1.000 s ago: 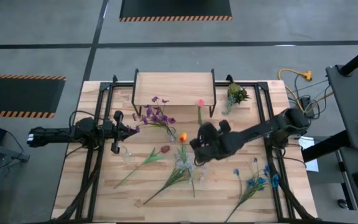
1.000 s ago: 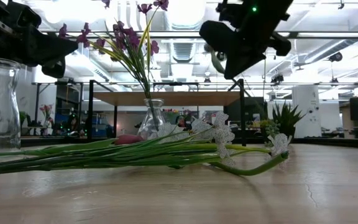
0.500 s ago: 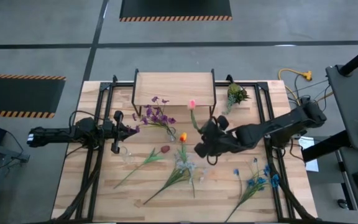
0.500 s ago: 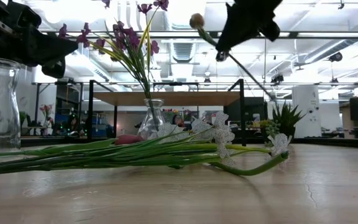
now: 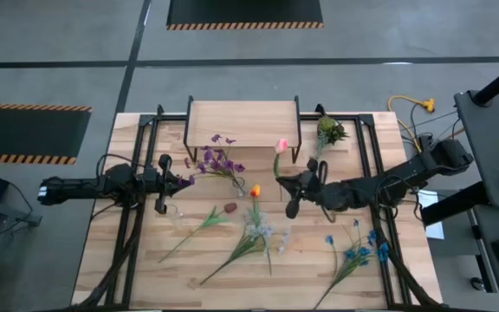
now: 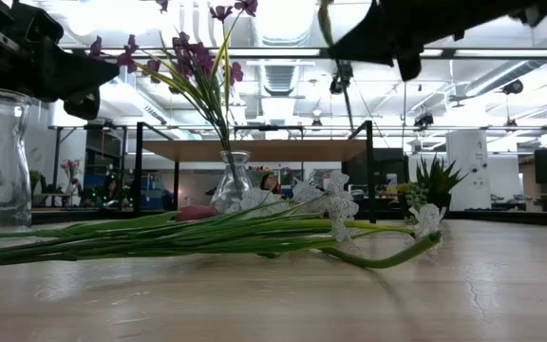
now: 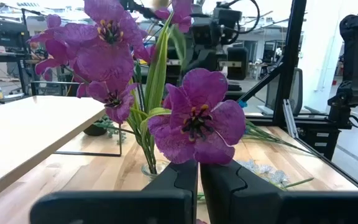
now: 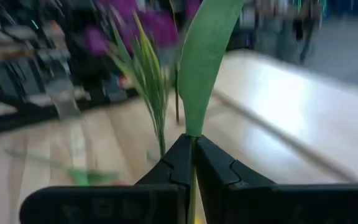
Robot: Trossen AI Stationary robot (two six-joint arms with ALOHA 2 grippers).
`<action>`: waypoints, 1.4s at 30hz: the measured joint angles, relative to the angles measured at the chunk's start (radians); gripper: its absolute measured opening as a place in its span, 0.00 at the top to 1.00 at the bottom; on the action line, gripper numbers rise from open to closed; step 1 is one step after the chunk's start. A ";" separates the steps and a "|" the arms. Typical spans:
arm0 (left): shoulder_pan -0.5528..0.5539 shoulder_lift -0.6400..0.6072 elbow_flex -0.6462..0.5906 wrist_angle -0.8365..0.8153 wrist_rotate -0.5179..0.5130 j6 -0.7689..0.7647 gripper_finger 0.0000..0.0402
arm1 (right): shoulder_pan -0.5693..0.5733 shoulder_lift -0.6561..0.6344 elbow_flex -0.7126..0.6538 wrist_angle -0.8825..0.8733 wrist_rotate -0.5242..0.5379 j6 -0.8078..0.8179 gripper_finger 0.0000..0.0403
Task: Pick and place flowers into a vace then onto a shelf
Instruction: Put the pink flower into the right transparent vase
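- Right pincer (image 5: 291, 184), pinching the stem of a pink flower (image 5: 281, 145), has swung right since half a second ago
- Glass vase (image 5: 240, 187) holds purple flowers (image 5: 219, 162)
- Left pincer (image 5: 186, 179) pressed together, at the table's (image 5: 405, 286) left
- Shelf (image 5: 243, 121) at far edge

A grey concrete floor (image 5: 336, 82) surrounds the wooden table (image 5: 405, 269), with black mats edged in orange-and-black hazard stripes (image 5: 244, 24) lying at the far side and at the left (a yellow cable (image 5: 412, 106) coils near the far right corner). From table height, the room beyond shows bright ceiling lights (image 6: 283, 19), overhead pipes and ducting (image 6: 273, 71), and a white column (image 6: 467, 169).
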 joint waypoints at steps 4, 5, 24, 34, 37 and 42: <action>0.000 0.000 0.000 -0.007 0.000 -0.014 1.00 | -0.005 0.026 -0.066 0.233 -0.004 -0.146 0.98; 0.000 0.000 0.000 -0.006 0.000 -0.014 1.00 | -0.008 0.030 -0.076 0.271 -0.010 -0.162 0.98; 0.000 0.000 0.000 -0.007 0.000 -0.015 1.00 | -0.124 0.113 -0.007 0.354 -0.140 -0.282 0.98; 0.000 0.000 0.000 -0.006 0.000 -0.015 1.00 | -0.138 0.098 0.000 0.382 -0.340 -0.286 0.98; 0.000 0.000 0.000 -0.006 0.000 -0.015 1.00 | -0.138 0.115 0.000 0.419 -0.341 -0.299 0.98; 0.000 0.000 0.000 -0.006 0.000 -0.015 1.00 | -0.138 0.202 0.000 0.600 -0.346 -0.349 0.98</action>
